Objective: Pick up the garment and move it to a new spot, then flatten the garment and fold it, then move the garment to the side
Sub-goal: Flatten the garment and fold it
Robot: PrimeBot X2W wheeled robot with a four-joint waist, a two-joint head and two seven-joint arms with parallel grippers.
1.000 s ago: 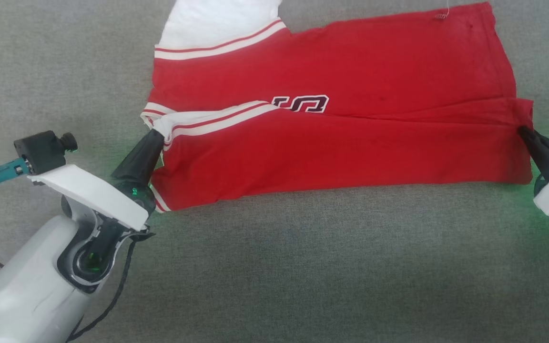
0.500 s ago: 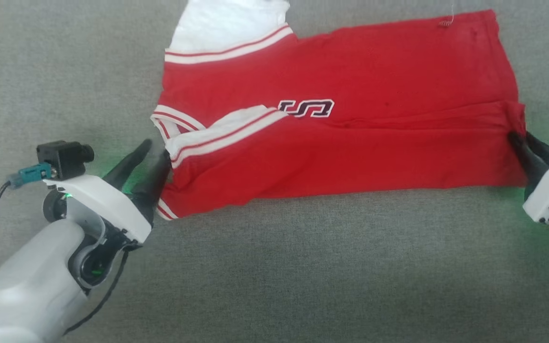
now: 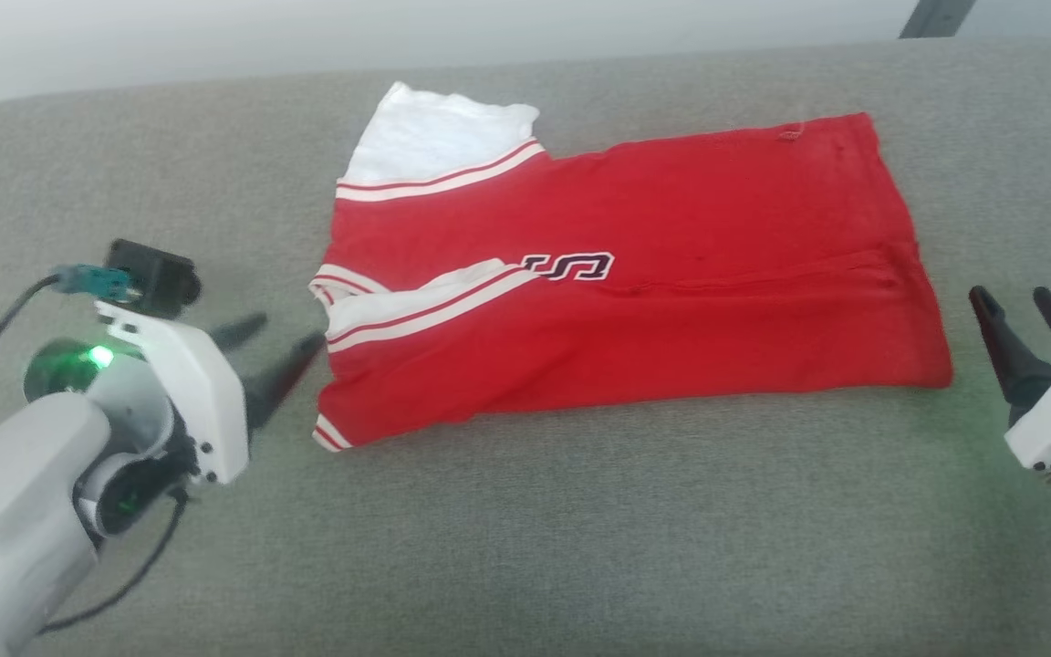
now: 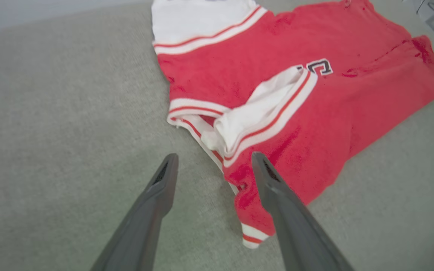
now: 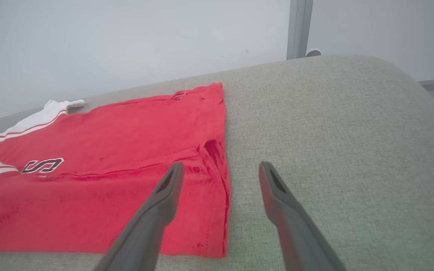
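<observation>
Head view, one folded garment point(image 3: 671, 301), left gripper point(image 3: 290, 329), right gripper point(image 3: 1009, 293), jaws apart

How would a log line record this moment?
shirt: lengthwise fold, lying on grey fabric | left gripper: open, by collar end | right gripper: open, by hem end

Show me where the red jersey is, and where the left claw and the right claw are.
garment point(image 3: 671, 338), head view, on its red body below the lettering.
left claw point(image 3: 290, 329), head view, midway between its open fingertips.
right claw point(image 3: 1009, 294), head view, midway between its open fingertips.
</observation>
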